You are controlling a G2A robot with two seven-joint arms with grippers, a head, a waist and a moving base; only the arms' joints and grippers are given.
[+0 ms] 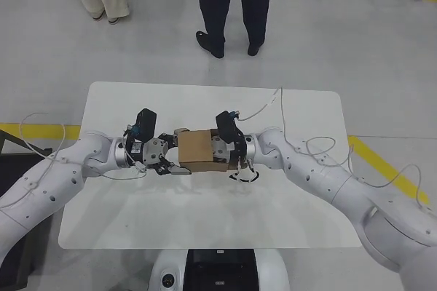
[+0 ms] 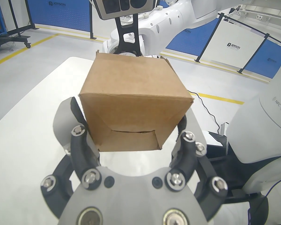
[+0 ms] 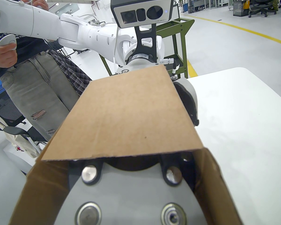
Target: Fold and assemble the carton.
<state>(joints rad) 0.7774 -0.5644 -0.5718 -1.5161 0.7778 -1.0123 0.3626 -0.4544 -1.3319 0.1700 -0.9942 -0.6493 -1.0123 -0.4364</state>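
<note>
White rounded table (image 1: 204, 211), black cable loop (image 1: 245, 177) apparently on it near centre.

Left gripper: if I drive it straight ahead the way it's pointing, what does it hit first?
The carton. Its folded end faces the left gripper head-on and very close. Whether there is any gap between them is hard to judge from these views.

White table (image 1: 204, 218) under right gripper (image 1: 220, 148); blk cable (image 1: 245, 175) on it just beside; green cart (image 3: 178, 38) farther off.
</note>
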